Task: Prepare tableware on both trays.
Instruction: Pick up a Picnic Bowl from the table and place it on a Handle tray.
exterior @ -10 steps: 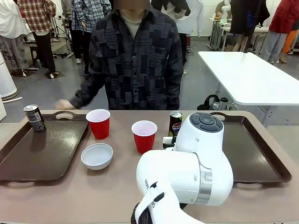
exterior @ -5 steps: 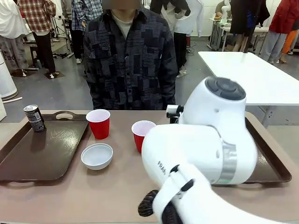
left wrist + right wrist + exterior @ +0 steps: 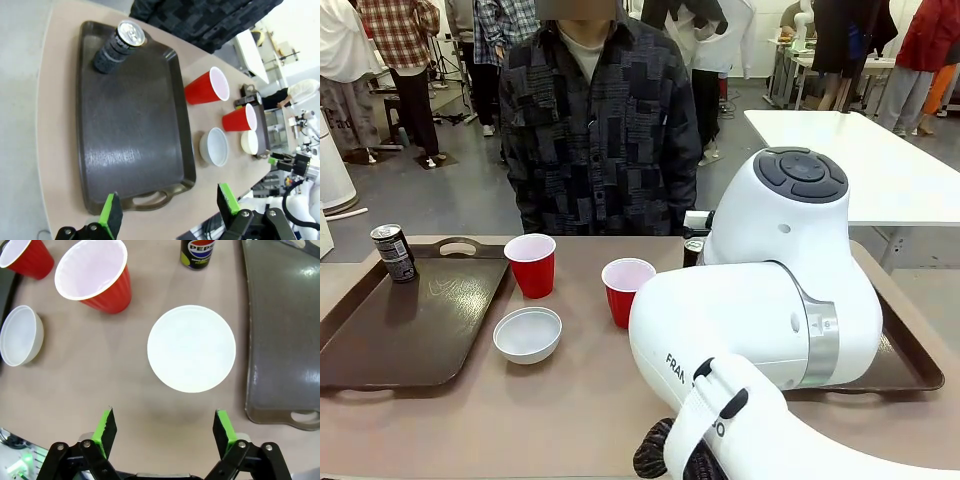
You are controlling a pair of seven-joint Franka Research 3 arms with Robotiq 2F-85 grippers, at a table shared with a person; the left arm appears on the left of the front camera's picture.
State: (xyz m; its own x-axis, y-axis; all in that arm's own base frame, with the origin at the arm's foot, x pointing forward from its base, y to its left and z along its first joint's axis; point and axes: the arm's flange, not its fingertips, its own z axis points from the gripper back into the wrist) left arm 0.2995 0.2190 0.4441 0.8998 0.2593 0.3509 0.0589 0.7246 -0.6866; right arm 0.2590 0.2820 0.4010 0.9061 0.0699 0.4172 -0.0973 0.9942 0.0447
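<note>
Right arm [image 3: 760, 320] glossy white, grey joint band [image 3: 823, 335], dark cap [image 3: 803, 172]; right gripper [image 3: 165, 427] black, green pads [image 3: 106, 426].

"pepsi" on dark can [image 3: 199, 251], "fran" on white arm [image 3: 750, 320]

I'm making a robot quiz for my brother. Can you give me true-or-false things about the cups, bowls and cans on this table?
1. A can stands on the left tray. True.
2. Both cups sit on trays. False: they stand on the table, between the trays.
3. The right gripper is open over a bowl. True.
4. The Pepsi can stands on the right tray. False: it stands on the table beside that tray.
5. The left gripper holds a cup. False: it is open and empty.
</note>
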